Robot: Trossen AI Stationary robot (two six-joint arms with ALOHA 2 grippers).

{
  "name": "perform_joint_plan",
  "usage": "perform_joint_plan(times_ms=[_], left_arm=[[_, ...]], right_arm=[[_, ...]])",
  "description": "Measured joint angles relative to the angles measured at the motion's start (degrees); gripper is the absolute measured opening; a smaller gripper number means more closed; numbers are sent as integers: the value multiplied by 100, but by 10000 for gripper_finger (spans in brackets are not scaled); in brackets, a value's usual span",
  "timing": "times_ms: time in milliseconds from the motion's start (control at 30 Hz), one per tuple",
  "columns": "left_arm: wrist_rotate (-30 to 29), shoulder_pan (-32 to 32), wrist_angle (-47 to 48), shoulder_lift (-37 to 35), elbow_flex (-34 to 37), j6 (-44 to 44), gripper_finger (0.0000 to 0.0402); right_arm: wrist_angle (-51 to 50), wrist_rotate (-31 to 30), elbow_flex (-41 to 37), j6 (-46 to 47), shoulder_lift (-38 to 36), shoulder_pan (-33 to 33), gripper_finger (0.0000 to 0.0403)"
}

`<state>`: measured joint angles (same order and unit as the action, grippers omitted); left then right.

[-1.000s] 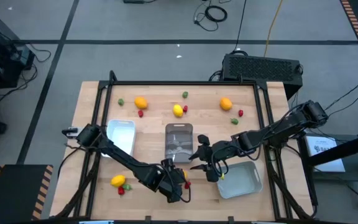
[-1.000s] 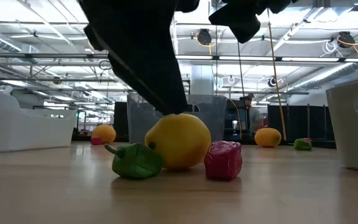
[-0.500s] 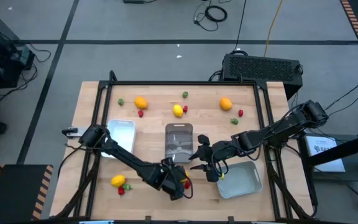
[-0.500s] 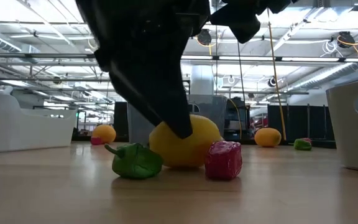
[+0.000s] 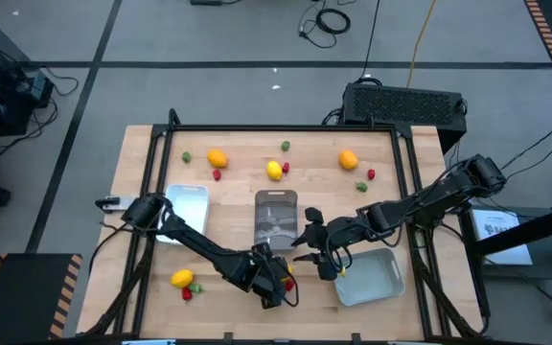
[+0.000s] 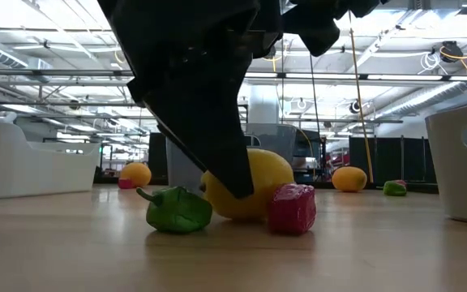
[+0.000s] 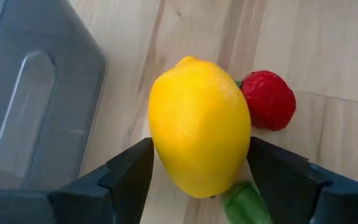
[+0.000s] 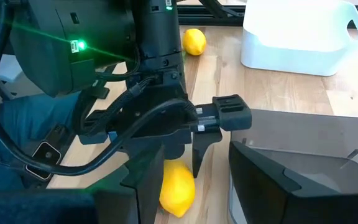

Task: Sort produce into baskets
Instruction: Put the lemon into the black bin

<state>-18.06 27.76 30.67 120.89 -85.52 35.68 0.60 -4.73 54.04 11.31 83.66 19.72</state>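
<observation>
Left gripper (image 7: 197,180) fingers apart astride smooth oval yellow lemon (image 7: 199,126) on pale wooden worktop (image 5: 238,182), small red strawberry (image 7: 268,100) at lemon's 2 o'clock, right gripper (image 5: 329,261) idle, finger state unclear.

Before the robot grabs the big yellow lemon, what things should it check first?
1. Left gripper fingers on both sides of the yellow lemon: ok.
2. Fingers squeezing the lemon: not ok, still open, small gaps show.
3. Red strawberry and green piece out of the way: not ok, both sit right against the lemon.
4. Clear bin close by: ok, and nothing shows inside it.
5. Right gripper out of the way: ok, it hangs beside the grey-blue tray.
6. Lemon resting on the table: ok.
</observation>
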Motion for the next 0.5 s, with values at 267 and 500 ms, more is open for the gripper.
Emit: perform_joint_plan(times_ms=[267, 500], left_arm=[[301, -49, -190, 168, -4, -3, 262], [345, -73, -182, 163, -2, -24, 249]], right_arm=[[0, 0, 0, 0, 2, 0, 171], [-2, 0, -2, 0, 0, 0, 171]])
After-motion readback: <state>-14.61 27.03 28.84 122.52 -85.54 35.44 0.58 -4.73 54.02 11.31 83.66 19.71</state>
